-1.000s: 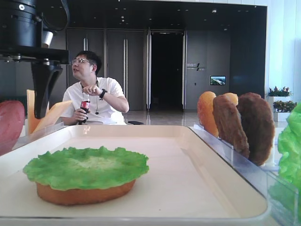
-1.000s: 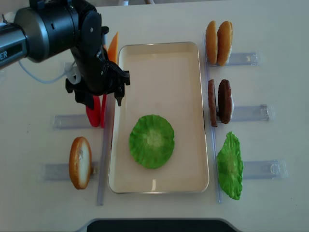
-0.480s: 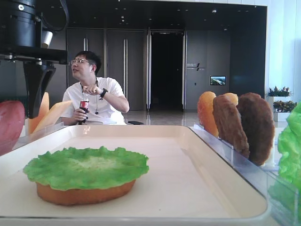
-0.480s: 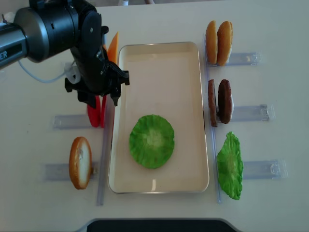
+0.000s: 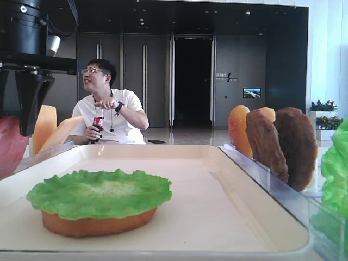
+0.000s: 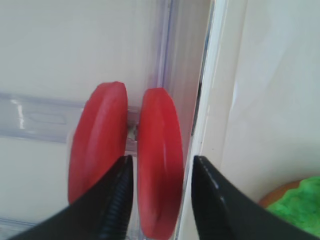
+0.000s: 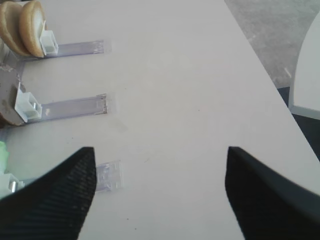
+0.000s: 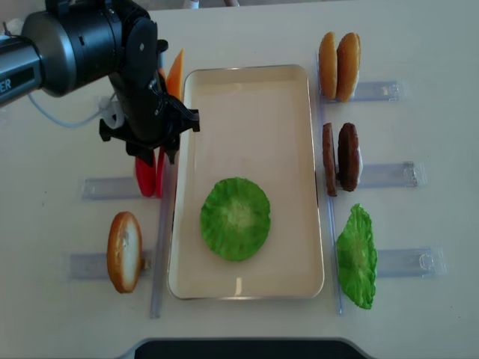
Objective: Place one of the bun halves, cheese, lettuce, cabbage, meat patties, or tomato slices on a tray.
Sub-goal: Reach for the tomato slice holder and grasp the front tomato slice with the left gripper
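Two red tomato slices stand on edge in a clear rack left of the tray (image 8: 247, 71). My left gripper (image 6: 161, 159) is down over them, its jaws astride the slice (image 6: 159, 165) nearer the tray. One finger sits in the gap between it and the other slice (image 6: 97, 145); the other finger stands a little off its right face. In the overhead view this gripper (image 8: 159, 153) hangs just above the slices (image 8: 145, 179). On the tray, a lettuce leaf (image 8: 235, 218) lies on a bun half (image 5: 98, 224). My right gripper (image 7: 160, 150) is open over bare table.
Orange cheese slices (image 8: 174, 73) stand in a rack behind the left arm. A bun half (image 8: 123, 250) stands front left. To the right of the tray are two bun halves (image 8: 338, 66), two meat patties (image 8: 348, 155) and a lettuce leaf (image 8: 356, 256), all in clear racks.
The left gripper has stayed in place over the tomato slices, and its jaws have narrowed around the slice nearer the tray. Nothing on the tray has moved.
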### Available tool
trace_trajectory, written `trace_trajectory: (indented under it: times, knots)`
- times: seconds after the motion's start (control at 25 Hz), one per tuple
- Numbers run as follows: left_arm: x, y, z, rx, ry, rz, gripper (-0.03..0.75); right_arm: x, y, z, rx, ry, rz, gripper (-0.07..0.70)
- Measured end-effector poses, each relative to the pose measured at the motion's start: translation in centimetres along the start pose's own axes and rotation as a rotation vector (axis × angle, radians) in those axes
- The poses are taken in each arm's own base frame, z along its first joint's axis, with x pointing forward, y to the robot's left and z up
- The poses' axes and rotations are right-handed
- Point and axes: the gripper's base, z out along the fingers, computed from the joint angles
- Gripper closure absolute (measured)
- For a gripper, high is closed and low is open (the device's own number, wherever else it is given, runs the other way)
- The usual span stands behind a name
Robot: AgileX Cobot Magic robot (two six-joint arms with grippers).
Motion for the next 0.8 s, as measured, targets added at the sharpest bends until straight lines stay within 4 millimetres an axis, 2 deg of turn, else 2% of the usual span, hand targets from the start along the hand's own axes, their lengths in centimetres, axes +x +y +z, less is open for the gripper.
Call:
trace_trajectory:
  times: [0.28,0.52,0.8]
  knots:
    - [-0.01,0.02,0.0,-0.002,-0.002,0.002,0.428,0.0,0.0,0.0,0.0,0.0,0.0,0.094]
    - [0.1,-0.06,0.0,0.006,0.012,-0.004,0.492,0.0,0.0,0.0,0.0,0.0,0.0,0.094]
    - [0.28,0.04,0.0,-0.004,0.031,0.034,0.503,0.0,0.0,0.0,0.0,0.0,0.0,0.094]
